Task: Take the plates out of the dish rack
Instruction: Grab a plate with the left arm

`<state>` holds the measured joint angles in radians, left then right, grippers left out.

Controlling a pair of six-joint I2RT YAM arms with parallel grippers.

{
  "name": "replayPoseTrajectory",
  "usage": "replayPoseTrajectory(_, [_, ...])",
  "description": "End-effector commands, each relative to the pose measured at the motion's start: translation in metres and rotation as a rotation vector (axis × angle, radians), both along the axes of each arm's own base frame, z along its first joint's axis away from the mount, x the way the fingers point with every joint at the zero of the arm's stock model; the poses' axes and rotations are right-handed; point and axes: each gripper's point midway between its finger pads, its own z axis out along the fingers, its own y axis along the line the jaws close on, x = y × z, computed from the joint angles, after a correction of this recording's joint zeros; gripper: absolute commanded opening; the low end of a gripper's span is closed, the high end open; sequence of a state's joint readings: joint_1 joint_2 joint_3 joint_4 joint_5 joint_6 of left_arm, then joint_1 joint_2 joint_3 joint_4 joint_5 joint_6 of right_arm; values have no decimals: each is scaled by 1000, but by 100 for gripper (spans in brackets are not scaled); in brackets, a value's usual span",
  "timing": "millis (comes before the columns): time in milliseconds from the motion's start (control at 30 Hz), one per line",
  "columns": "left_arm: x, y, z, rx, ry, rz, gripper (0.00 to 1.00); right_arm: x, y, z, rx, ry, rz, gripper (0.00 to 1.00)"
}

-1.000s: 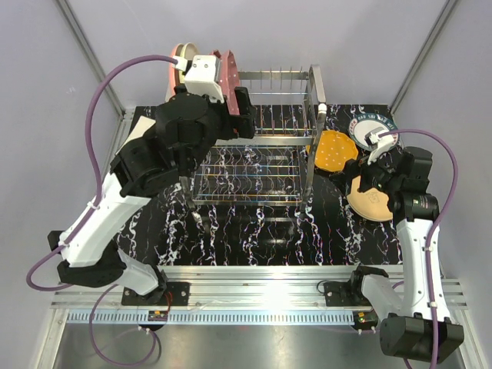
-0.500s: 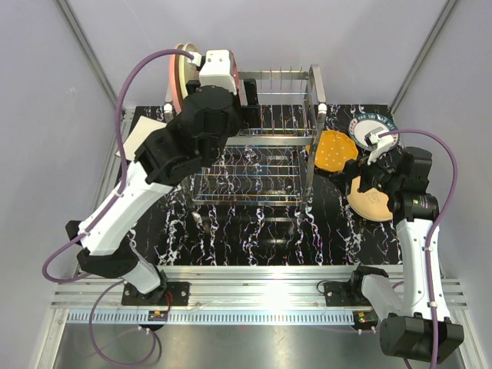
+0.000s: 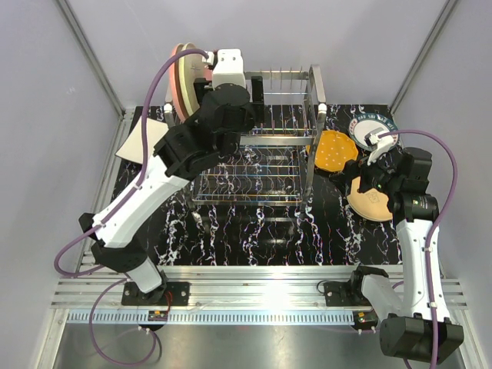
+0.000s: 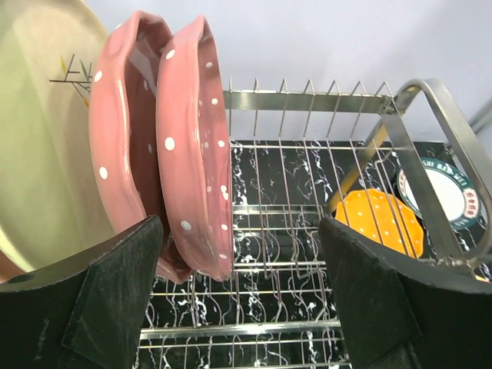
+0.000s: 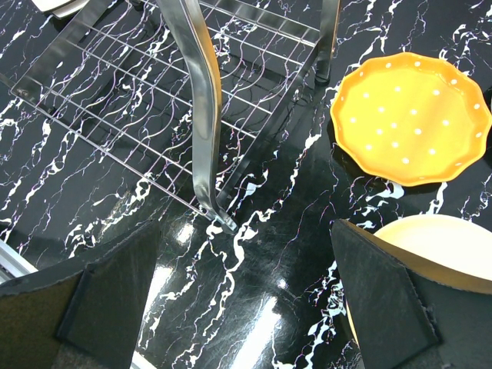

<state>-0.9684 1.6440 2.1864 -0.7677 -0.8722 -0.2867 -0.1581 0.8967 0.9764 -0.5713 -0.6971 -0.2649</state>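
Observation:
The dish rack [image 3: 273, 157] stands mid-table, silver wire. At its back-left end the plates stand on edge: two pink white-dotted ones [image 4: 196, 146] [image 4: 123, 138] and a cream one [image 4: 38, 131] behind them, seen from above as a pink and cream stack [image 3: 183, 77]. My left gripper [image 4: 240, 227] is open just in front of them. The nearer pink plate's lower edge shows between the jaws, untouched. My right gripper [image 5: 244, 227] hangs open over bare table by the rack's leg [image 5: 204, 100]. An orange dotted plate [image 5: 411, 115] and a tan plate [image 5: 442, 238] lie flat beside it.
Right of the rack lie the orange plate [image 3: 336, 150], a teal-rimmed white plate [image 3: 367, 127] and the tan plate [image 3: 370, 204]. A squarish white plate [image 3: 138, 142] lies at the table's left edge. Grey walls close in at the back and on both sides.
My left arm has stretched toward the back and swung right, bringing its wrist beside the standing plates. Its jaws have narrowed a little. The right arm has not moved.

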Motion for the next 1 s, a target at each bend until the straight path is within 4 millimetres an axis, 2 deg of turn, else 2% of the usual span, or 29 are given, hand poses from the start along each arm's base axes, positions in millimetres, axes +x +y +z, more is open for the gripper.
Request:
replayPoseTrajectory(0, [7, 11, 21, -33, -61, 73, 86, 4, -3, 9, -13, -48, -16, 99])
replayPoseTrajectory(367, [20, 10, 14, 9, -73, 145, 83, 4, -5, 10, -18, -51, -25, 100])
replayPoseTrajectory(600, [33, 13, 5, 75, -86, 246, 80, 3, -5, 10, -19, -50, -27, 100])
replayPoseTrajectory(967, [49, 17, 3, 168, -131, 371, 77, 4, -7, 10, -24, -53, -35, 100])
